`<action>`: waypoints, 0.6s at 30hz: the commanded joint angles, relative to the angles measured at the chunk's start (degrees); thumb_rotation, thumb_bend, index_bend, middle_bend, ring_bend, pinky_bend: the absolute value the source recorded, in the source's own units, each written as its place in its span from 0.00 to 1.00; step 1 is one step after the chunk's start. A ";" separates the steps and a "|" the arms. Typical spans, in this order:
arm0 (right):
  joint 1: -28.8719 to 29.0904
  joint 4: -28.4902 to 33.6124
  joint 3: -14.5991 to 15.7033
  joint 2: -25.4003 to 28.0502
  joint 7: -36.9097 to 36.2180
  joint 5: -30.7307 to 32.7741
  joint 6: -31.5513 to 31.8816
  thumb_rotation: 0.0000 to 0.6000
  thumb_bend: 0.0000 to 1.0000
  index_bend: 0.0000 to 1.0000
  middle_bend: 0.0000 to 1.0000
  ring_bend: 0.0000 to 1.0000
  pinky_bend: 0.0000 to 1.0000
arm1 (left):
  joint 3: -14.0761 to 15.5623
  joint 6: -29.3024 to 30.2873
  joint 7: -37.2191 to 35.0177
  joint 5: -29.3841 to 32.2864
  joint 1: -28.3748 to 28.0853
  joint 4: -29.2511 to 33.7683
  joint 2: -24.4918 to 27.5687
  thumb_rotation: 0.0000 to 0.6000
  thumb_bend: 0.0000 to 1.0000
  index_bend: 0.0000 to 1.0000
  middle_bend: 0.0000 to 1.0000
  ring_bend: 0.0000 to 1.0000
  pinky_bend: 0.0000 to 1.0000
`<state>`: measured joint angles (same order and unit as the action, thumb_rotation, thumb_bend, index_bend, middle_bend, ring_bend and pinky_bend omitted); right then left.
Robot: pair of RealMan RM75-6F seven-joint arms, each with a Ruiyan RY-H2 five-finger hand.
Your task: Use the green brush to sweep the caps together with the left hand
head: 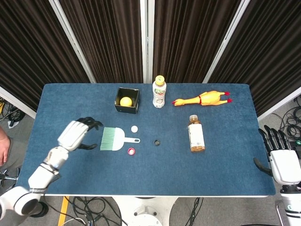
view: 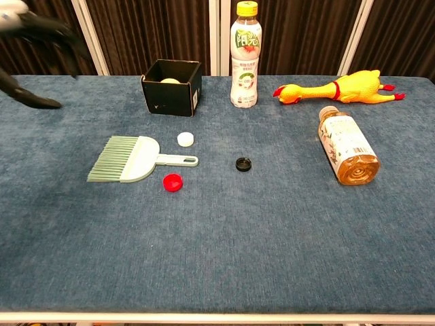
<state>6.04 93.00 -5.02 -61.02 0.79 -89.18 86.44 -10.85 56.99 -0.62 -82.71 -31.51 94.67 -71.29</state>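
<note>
The green brush (head: 113,139) (view: 129,159) lies flat on the blue table, bristles to the left, handle to the right. A white cap (head: 134,128) (view: 185,139) sits just above the handle, a red cap (head: 131,151) (view: 172,182) just below it, and a black cap (head: 157,142) (view: 243,164) further right. My left hand (head: 77,133) (view: 30,41) hovers open over the table, left of the bristles, fingers spread and holding nothing. My right hand (head: 281,162) stays open beyond the table's right edge.
A black box (head: 127,100) holding a yellow ball stands behind the brush. An upright drink bottle (head: 159,92), a rubber chicken (head: 202,99) and a lying tea bottle (head: 195,134) occupy the back and right.
</note>
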 commanded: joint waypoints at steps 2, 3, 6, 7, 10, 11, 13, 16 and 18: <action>0.10 -0.57 0.11 -0.04 -0.76 -0.09 -0.15 1.00 0.15 0.00 0.00 0.00 0.00 | -0.95 -6.21 5.12 7.48 -4.71 -2.63 -5.40 1.00 0.22 0.33 0.41 0.26 0.34; 0.07 -0.77 0.17 -0.04 -0.96 -0.03 -0.18 1.00 0.15 0.00 0.00 0.00 0.00 | -1.08 -7.05 6.35 9.42 -5.46 -3.34 -6.75 1.00 0.22 0.33 0.41 0.26 0.34; -0.03 -1.06 0.27 0.04 -1.28 0.11 -0.18 1.00 0.15 0.00 0.00 0.00 0.00 | -1.32 -8.53 9.49 13.95 -7.30 -4.98 -10.24 1.00 0.24 0.34 0.42 0.26 0.34; -0.05 -1.08 0.30 0.09 -1.38 0.09 -0.15 1.00 0.15 0.00 0.00 0.00 0.00 | -1.40 -8.76 10.46 15.21 -7.86 -5.53 -11.35 1.00 0.24 0.34 0.43 0.26 0.34; -0.18 -1.11 0.39 0.25 -1.48 0.01 0.06 1.00 0.15 0.00 0.00 0.00 0.00 | -1.51 -9.82 14.59 19.78 -10.03 -7.37 -14.71 1.00 0.25 0.34 0.43 0.26 0.34; -0.24 -1.09 0.41 0.28 -1.50 0.04 0.14 1.00 0.15 0.00 0.00 0.00 0.00 | -1.63 -10.12 15.61 21.32 -10.69 -7.83 -15.66 1.00 0.25 0.34 0.43 0.26 0.34; -0.40 -1.09 0.47 0.34 -1.56 0.19 0.25 1.00 0.15 0.00 0.00 0.00 0.00 | -2.04 -10.18 17.75 24.47 -12.10 -8.53 -17.78 1.00 0.24 0.34 0.43 0.26 0.34; -0.53 -1.00 0.55 0.44 -1.58 0.50 0.14 1.00 0.15 0.00 0.00 0.00 0.00 | -2.06 -9.26 21.79 27.38 -14.18 -10.23 -20.71 1.00 0.23 0.34 0.43 0.26 0.31; -0.60 -0.99 0.57 0.49 -1.62 0.61 0.14 1.00 0.15 0.00 0.00 0.00 0.00 | -1.84 -8.92 25.06 29.67 -15.72 -11.55 -22.52 1.00 0.23 0.34 0.43 0.26 0.29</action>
<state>5.44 92.01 -4.45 -60.53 -0.84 -88.56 86.58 -12.69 47.73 21.28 -55.73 -45.14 84.92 -91.42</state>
